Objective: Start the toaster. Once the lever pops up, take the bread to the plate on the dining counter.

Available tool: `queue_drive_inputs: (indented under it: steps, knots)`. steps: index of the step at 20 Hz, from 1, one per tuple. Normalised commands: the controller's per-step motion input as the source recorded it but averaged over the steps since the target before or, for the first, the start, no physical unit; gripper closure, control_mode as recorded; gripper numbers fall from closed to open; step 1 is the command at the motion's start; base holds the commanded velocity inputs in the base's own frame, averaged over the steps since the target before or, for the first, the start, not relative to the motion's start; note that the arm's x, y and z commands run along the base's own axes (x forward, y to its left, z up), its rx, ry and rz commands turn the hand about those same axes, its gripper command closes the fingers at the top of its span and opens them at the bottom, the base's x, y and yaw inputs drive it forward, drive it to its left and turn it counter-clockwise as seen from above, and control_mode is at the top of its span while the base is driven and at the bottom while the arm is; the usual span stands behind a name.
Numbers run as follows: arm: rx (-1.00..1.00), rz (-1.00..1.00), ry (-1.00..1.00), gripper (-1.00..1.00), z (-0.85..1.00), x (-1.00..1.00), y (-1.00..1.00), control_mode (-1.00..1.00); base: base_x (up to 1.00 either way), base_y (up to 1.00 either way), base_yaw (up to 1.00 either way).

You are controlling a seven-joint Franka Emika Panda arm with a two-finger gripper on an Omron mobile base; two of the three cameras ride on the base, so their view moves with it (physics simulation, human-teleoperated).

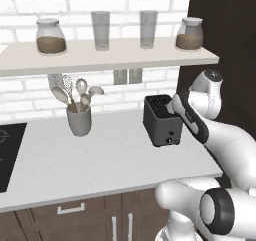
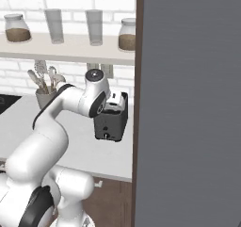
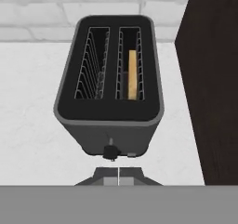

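Note:
The dark grey-black toaster (image 1: 162, 121) (image 2: 110, 123) (image 3: 109, 111) stands on the white worktop, close to a dark wall panel. A thin tan slice of bread (image 3: 132, 74) stands upright in its right slot, and the left slot is bare. A small black knob (image 3: 110, 152) sits low on the end face nearest me. My gripper (image 3: 119, 177) is shut with nothing between its fingertips. It hovers just above and in front of that end face, looking down on the slots. The plate and the dining counter are out of view.
A grey utensil cup (image 1: 79, 119) with spoons stands to the left of the toaster. Above it, a shelf (image 1: 100, 55) carries jars and glasses. A black cooktop (image 1: 7, 155) lies at the far left. A tall dark panel (image 3: 214, 79) bounds the toaster's right side.

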Motion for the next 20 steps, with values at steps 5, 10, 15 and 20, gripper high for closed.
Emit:
queue_drive_inputs:
  steps: [5, 10, 15, 20]
  knots:
    - [-0.02, 0.0, -0.16, 1.0, 0.12, 0.0, 0.0, -1.0, 0.0, 0.0, 0.0]
    - [-0.05, 0.0, -0.08, -1.0, 0.09, 0.06, 0.0, -1.0, 0.0, 0.0, 0.0]
    - [-0.02, 0.0, 0.0, -1.0, 0.01, 0.28, 0.0, -1.0, 0.0, 0.0, 0.0]
    - [0.0, 0.0, 0.0, -1.0, 0.0, 0.26, 0.0, -1.0, 0.0, 0.0, 0.0]
